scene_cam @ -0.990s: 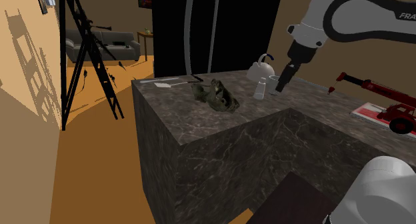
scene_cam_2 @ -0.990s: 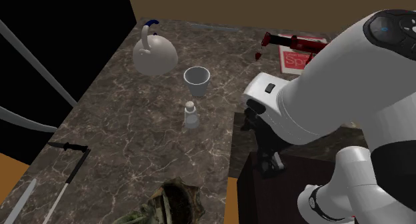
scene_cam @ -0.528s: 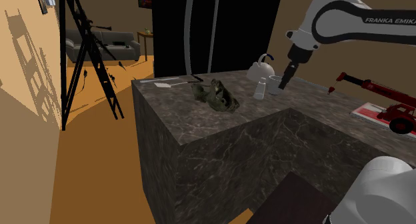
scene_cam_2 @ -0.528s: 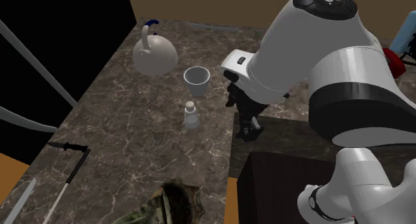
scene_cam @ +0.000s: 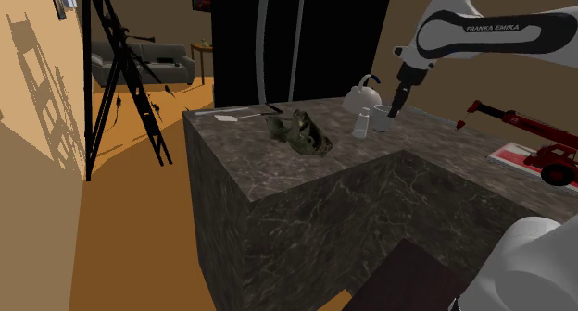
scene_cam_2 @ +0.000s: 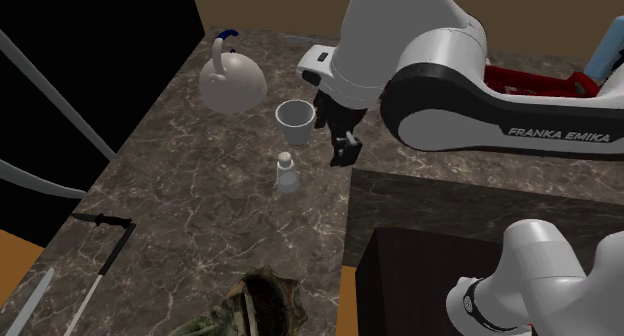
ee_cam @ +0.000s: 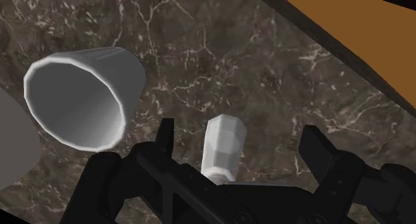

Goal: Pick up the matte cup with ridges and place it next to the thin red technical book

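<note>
The ridged cup (scene_cam_2: 294,121) is pale grey and stands upright on the dark marble counter (scene_cam_2: 200,184). It also shows in the shoulder view (scene_cam: 382,121) and the wrist view (ee_cam: 83,96). My black gripper (scene_cam_2: 343,149) hangs open above the counter, just to the second exterior view's right of the cup, holding nothing. In the shoulder view the gripper (scene_cam: 395,110) is right beside the cup. In the wrist view a small white bottle (ee_cam: 223,146) stands close below the gap between the open fingers (ee_cam: 317,149). A flat red-and-white book (scene_cam: 509,155) lies at the shoulder view's right under a red toy crane (scene_cam: 546,156).
A white kettle (scene_cam_2: 231,82) stands just behind the cup, and the small bottle (scene_cam_2: 287,174) in front of it. A crumpled green object (scene_cam: 299,133) and long utensils (scene_cam: 232,115) lie further along the counter. The counter has a deep notch (scene_cam: 435,189). A black tripod (scene_cam: 120,78) stands on the floor.
The arm has swung over the counter towards the cup. The gripper moved from the counter's inner edge to beside the cup and has stayed open.
</note>
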Robot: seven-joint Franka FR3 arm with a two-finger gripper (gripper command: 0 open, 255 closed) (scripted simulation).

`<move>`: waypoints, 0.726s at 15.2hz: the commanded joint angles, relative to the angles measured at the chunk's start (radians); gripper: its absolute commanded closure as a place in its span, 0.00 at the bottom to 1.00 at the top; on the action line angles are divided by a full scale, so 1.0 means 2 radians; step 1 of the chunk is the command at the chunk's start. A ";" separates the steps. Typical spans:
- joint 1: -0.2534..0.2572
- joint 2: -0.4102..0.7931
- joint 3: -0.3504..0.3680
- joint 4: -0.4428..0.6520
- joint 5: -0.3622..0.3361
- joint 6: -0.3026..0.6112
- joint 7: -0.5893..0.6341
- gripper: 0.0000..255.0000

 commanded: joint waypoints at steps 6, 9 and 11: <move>0.004 0.132 -0.075 0.108 0.050 0.017 -0.132 0.00; 0.002 0.143 -0.079 0.105 0.056 0.030 -0.141 0.00; 0.002 0.146 -0.080 0.095 0.057 0.043 -0.142 0.00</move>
